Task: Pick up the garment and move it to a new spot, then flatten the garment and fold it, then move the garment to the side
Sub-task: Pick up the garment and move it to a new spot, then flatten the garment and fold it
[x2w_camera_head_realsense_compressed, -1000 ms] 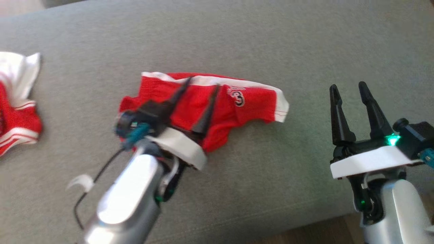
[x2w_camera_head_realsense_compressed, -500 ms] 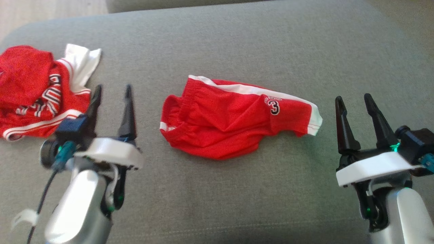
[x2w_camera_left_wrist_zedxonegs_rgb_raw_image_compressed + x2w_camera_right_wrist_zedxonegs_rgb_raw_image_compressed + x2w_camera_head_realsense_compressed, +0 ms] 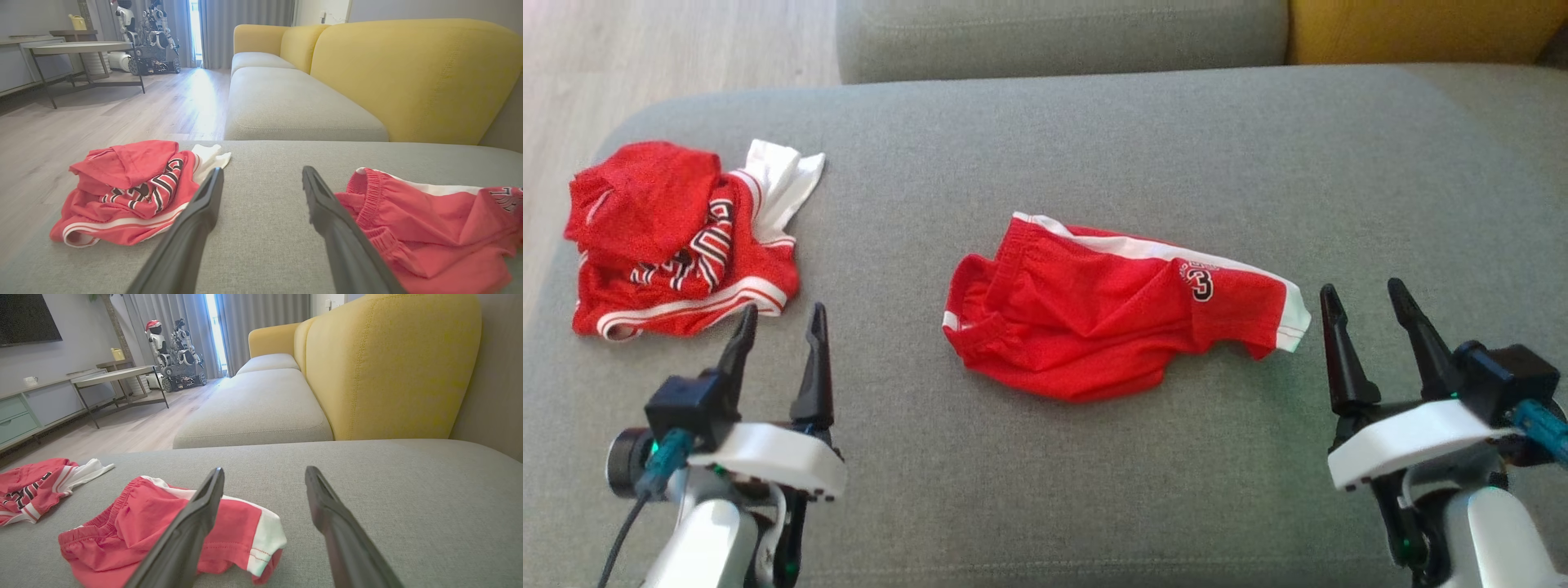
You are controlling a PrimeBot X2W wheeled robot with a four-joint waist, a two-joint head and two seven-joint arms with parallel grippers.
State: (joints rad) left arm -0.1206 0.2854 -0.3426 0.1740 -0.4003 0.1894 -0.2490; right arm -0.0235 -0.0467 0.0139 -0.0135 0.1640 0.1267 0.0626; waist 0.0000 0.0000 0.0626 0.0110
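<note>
Grey sofa cushion [image 3: 1094, 490] under us: red shorts [image 3: 1094, 327] lie crumpled mid-cushion, btwn our left gripper [image 3: 782, 314] & right gripper [image 3: 1361, 287], both w/ fingers apart, empty. Red-white jersey [image 3: 670, 237] heaped far left, well apart from shorts; yellow backrest [image 3: 408, 73] behind.

Two red garments on the grey cushion [image 3: 1094, 131] — one pair of shorts [image 3: 1094, 327] at its middle, one crumpled jersey [image 3: 670, 245] near its left edge. Two grippers over its front edge — left gripper [image 3: 783, 313], right gripper [image 3: 1361, 287]. One round table [image 3: 77, 47] beyond.
</note>
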